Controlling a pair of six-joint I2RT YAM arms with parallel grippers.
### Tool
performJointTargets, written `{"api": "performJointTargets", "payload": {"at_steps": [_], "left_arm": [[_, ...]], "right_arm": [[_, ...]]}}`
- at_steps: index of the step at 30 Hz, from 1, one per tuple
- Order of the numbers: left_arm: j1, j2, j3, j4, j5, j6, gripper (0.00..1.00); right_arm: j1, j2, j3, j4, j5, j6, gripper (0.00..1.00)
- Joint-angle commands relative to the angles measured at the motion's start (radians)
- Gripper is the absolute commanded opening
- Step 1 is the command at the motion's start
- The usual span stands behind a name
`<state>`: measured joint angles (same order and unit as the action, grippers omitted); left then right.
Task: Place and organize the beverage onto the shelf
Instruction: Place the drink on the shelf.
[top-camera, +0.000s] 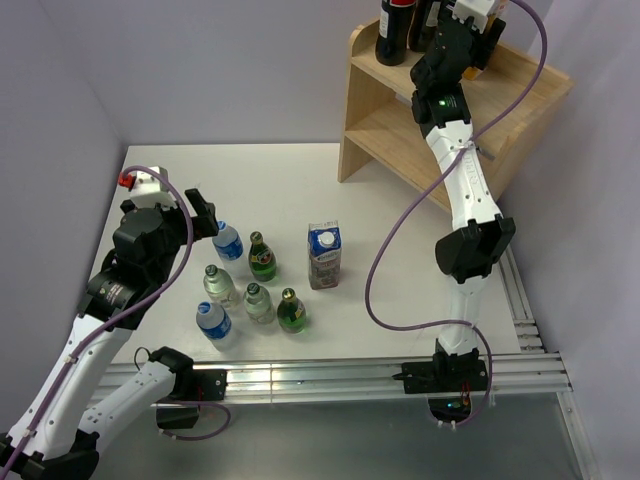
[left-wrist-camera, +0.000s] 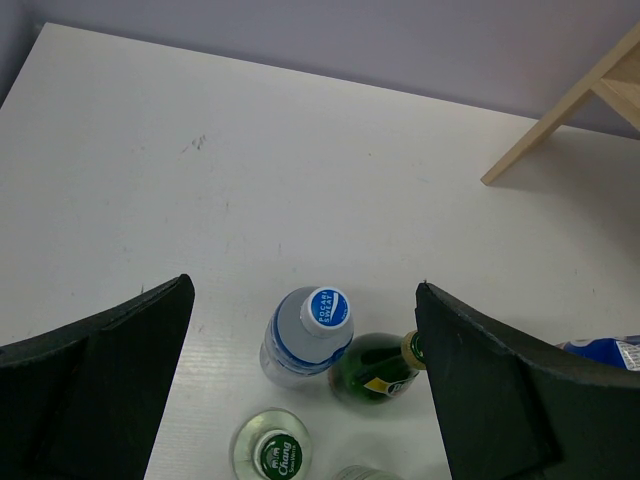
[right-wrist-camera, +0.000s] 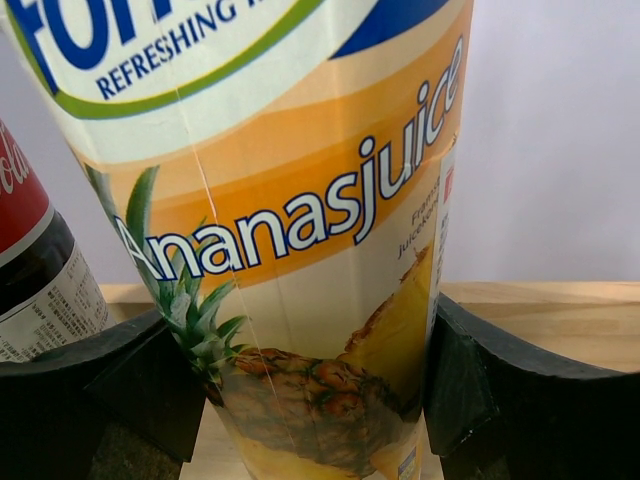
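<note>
Orange "Ananasjuice" carton (right-wrist-camera: 300, 230), clasped by right gripper (right-wrist-camera: 315, 345) on shelf (right-wrist-camera: 540, 320) — left gripper (left-wrist-camera: 303, 288) released, above "Chang" bottle (left-wrist-camera: 272, 452).

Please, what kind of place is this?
Probably a robotics test bench, not a shop: a white table, two arms bolted to a metal rail, bare walls, and one small wooden shelf.
</note>
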<state>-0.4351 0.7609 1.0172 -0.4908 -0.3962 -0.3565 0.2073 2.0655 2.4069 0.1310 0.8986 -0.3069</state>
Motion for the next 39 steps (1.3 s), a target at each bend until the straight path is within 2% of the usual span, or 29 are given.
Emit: {"api": "performJointTargets", "payload": {"at_steps": [1, 5, 8, 15, 20, 31, 39], "left_arm": [[0.004, -0.009, 0.000, 0.034, 0.017, 0.005, 1.00], [0.004, -0.009, 0.000, 0.034, 0.019, 0.005, 0.99], [0.006, -0.008, 0.000, 0.034, 0.019, 0.005, 1.00], [0.006, -0.003, 0.001, 0.031, 0.017, 0.004, 1.00], [0.007, -0.006, 0.000, 0.032, 0.026, 0.001, 1.00], [0.015, 0.003, 0.000, 0.034, 0.049, 0.002, 1.00], [0.016, -0.003, 0.000, 0.035, 0.063, 0.002, 0.99]], "right_arm": [[0.006, 0.071, -0.023, -0.077, -0.017, 0.032, 0.58], [0.007, 0.038, -0.064, -0.077, -0.039, 0.048, 0.74], [0.007, 0.013, -0.071, -0.103, -0.064, 0.066, 0.80], [0.007, -0.042, -0.060, -0.175, -0.105, 0.109, 0.86], [0.007, -0.071, -0.051, -0.214, -0.133, 0.129, 0.96], [0.009, -0.122, -0.071, -0.283, -0.213, 0.193, 1.00], [0.017, -0.203, -0.175, -0.286, -0.285, 0.219, 1.00]]}}
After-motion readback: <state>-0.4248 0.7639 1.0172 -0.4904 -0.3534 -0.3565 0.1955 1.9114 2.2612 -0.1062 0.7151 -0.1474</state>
